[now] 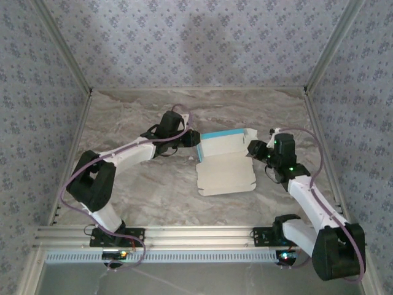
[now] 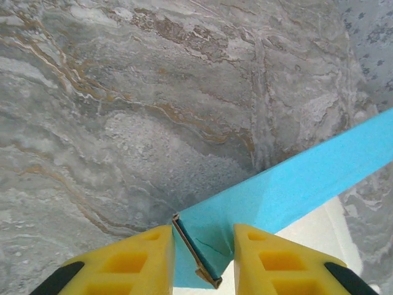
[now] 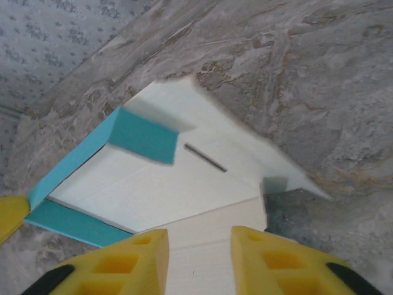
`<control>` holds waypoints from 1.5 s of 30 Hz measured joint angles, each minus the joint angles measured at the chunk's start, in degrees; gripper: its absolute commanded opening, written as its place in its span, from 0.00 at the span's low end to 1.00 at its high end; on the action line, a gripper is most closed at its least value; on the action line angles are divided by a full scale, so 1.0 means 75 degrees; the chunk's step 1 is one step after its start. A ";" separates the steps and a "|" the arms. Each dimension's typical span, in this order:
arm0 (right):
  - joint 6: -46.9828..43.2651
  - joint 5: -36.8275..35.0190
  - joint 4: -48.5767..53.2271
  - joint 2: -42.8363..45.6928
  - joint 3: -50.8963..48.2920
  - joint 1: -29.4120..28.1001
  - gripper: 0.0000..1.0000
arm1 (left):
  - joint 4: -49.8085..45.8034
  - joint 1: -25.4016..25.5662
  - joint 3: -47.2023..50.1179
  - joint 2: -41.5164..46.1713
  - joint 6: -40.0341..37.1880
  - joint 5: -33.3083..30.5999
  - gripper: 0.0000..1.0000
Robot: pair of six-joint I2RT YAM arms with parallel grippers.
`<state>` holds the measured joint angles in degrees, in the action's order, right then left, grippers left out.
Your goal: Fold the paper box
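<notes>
paper box (image 1: 226,169) lies mid table (image 1: 153,196), far blue wall raised. left gripper (image 1: 191,139) straddles that wall's left corner; right gripper (image 1: 255,149) hovers, jaws apart, over the right edge (beige side up). a hard leftward tug could crease the wall or drag the sheet.

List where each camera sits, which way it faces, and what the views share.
Top external: fixed above and behind the arms, looking down on the table; shows both arms, left hand and right hand flanking the paper box.
Left wrist: sits behind the left hand, aimed along its yellow fingers at the box's blue wall and the table.
Right wrist: sits behind the right hand, aimed over its yellow fingers at the box's pale inside.
Shared: all three see the box.
</notes>
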<state>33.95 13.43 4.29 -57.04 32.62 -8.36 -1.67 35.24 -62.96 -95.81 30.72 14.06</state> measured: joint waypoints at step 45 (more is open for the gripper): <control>0.4211 0.2538 0.1166 -0.2081 0.0277 0.1492 0.19 | -0.0289 0.1017 0.0079 0.0376 -0.1145 -0.1142 0.25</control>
<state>65.54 32.47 13.04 -72.64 34.70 2.83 -3.84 42.87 -62.37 -92.99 22.13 5.50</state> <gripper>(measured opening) 0.187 0.250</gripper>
